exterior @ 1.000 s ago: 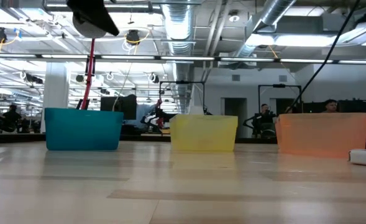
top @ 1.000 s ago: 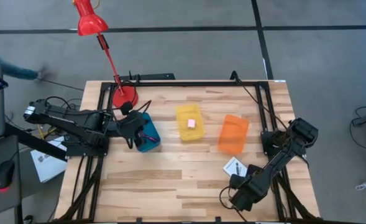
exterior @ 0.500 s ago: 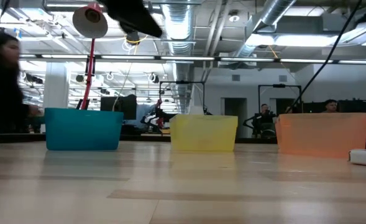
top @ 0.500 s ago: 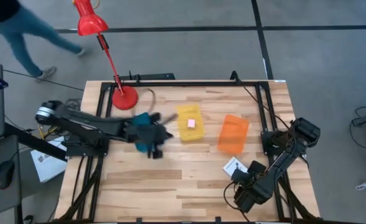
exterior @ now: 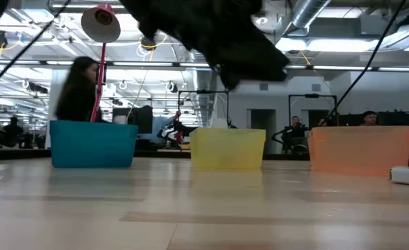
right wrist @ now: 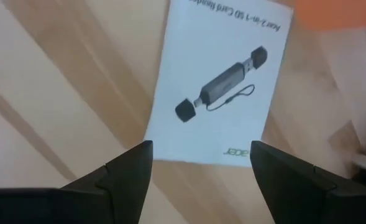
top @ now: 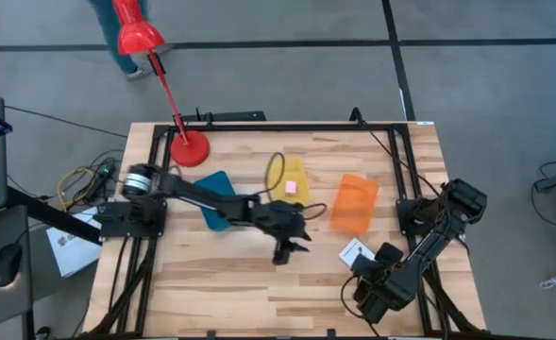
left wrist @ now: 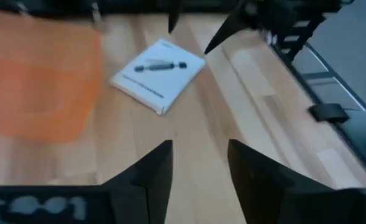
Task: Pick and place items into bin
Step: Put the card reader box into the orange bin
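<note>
- The left gripper (top: 285,247) reaches far across the pale wooden bench (top: 211,283), hanging over bare wood in front of the translucent yellow plastic bin (top: 288,185); its jaws are released and hold nothing, as the left wrist view shows.
- The right gripper (top: 361,275) sits low near the bench's front right corner, just beside the white square card with a black printed card-reader picture (top: 356,252); its jaws are spread apart and empty, pointing at the card (right wrist: 223,87) in the right wrist view.
- That card lies flat on the bench just in front of the translucent orange plastic bin (top: 354,202).
- The tiny pale pink cube (top: 291,188) lies inside the yellow bin.
- The left arm's own thin black looped cable (top: 276,173) hangs over the yellow bin's left rim.
- The teal plastic bin (top: 215,196) stands left of the yellow one, partly under the left arm.
- A red desk lamp (top: 155,66) stands at the bench's back left corner.
- A blurred person (exterior: 79,90) shows behind the teal bin in the low view.
</note>
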Tool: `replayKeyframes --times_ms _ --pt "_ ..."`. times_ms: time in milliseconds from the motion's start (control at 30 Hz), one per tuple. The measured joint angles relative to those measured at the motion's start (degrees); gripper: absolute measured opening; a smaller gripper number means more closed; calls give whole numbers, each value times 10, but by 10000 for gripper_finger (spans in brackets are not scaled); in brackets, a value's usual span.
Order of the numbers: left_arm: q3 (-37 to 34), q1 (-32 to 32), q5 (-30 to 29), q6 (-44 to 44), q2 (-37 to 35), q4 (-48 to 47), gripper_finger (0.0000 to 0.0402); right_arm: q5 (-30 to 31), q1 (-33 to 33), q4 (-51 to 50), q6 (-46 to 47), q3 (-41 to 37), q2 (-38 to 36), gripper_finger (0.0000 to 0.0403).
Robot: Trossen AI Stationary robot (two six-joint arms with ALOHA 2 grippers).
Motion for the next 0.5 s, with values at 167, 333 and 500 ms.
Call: replayKeyframes --times_ms 167,333,500 --pt "83 -2 22 0 92 1 153 5 1 0 49 0 0 265" --pt "156 -3 71 7 164 0 153 9 8 -14 102 -7 0 265" --pt "204 -3 84 3 215 -3 153 -8 11 -14 123 -30 1 265"
